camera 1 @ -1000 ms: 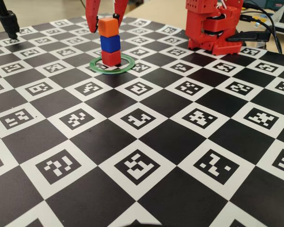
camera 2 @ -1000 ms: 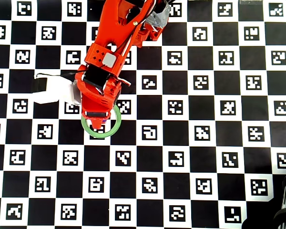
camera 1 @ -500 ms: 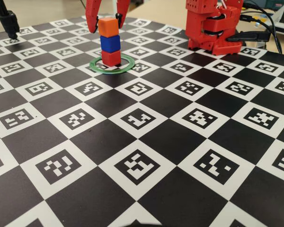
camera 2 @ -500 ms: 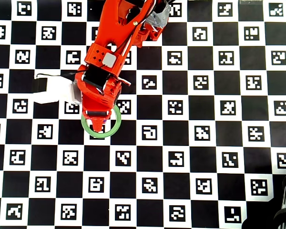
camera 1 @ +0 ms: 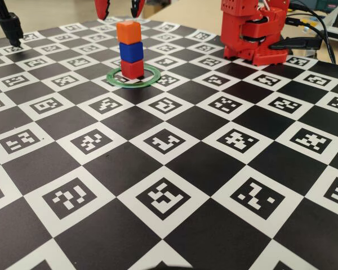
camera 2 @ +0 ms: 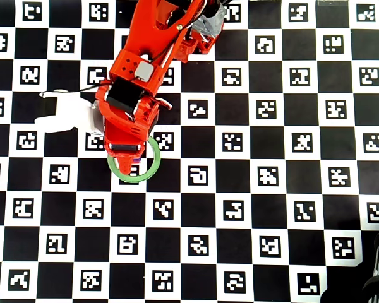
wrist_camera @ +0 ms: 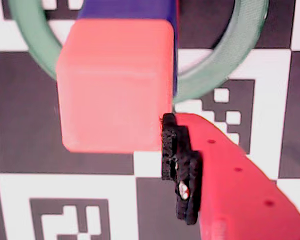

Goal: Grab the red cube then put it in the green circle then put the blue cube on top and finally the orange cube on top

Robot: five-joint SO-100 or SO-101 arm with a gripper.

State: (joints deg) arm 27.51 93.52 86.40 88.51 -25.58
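Three cubes are standing stacked inside the green circle (camera 1: 133,76), red cube (camera 1: 132,68) under blue cube (camera 1: 131,52) under orange cube (camera 1: 128,32), while the tool (camera 1: 120,8) is hovering above, spread open, gripping nothing.

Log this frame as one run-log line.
stack: orange cube on blue cube on red cube | site: inside green circle | gripper: open, above stack

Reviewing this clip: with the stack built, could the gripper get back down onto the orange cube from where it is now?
Probably yes. The gripper hangs right above the orange cube, jaws spread wider than the cube, with nothing between them. The orange cube tops the blue cube and red cube inside the green circle.
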